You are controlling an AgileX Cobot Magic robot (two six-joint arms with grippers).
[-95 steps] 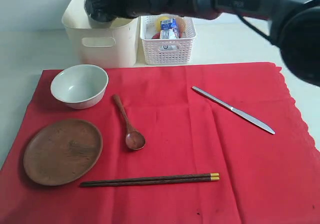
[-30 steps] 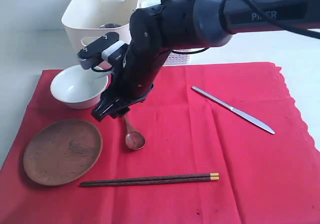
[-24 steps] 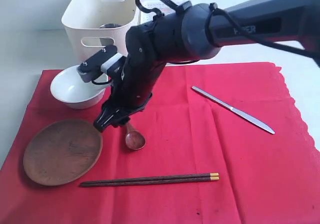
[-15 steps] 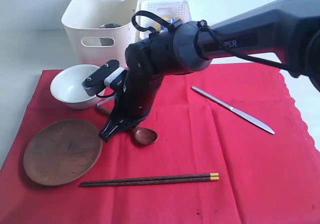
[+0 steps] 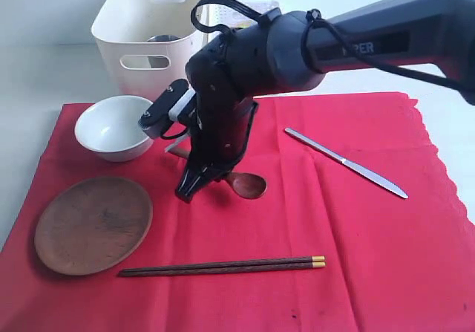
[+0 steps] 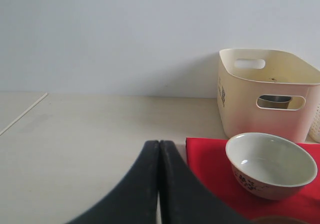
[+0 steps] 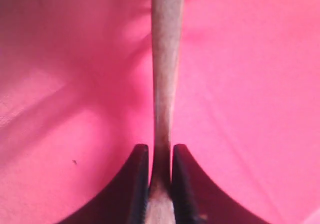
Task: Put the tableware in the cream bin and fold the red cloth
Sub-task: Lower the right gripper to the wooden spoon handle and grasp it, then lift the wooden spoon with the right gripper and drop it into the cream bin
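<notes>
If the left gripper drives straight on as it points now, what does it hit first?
Looks free: only bare table, then likely the wall. The bowl and cream bin sit off that line; depth unclear.

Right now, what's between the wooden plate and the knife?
The right gripper, shut on the wooden spoon, with the red cloth underneath. The exterior view shows it.

Exterior: steeply down across the red cloth (image 5: 356, 220) toward the cream bin (image 5: 119, 79). Left wrist: low, level, set back, facing the ceramic bowl (image 6: 272, 164) and bin, both shared with exterior. Right wrist: tight on the handle of the wooden spoon (image 7: 167, 58), cloth beneath.
</notes>
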